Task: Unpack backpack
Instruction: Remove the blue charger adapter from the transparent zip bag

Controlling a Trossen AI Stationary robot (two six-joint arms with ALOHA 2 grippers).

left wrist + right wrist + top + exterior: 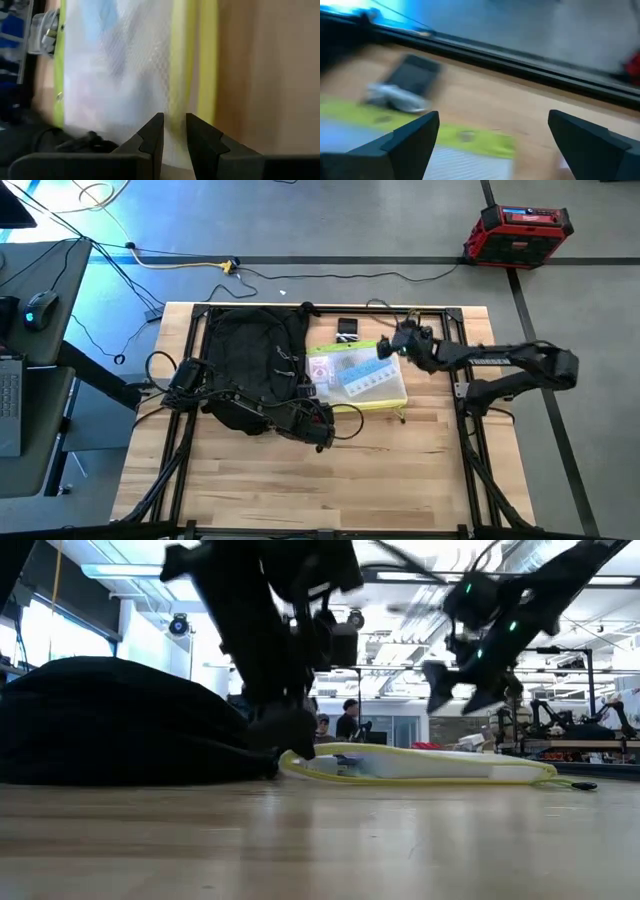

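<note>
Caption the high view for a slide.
Black backpack beside a yellow-edged mesh pouch; right gripper open above it.

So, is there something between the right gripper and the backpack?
Yes. The clear pouch with yellow-green edges lies on the table between them. The right gripper, open, hovers over the pouch's far right part, and the backpack lies beyond the pouch's other side, where the left gripper also sits.

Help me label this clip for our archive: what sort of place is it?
Probably a robotics lab or workshop: a wooden table in a black frame, cables on the floor, a red case, and workbenches with more arms and people behind.
</note>
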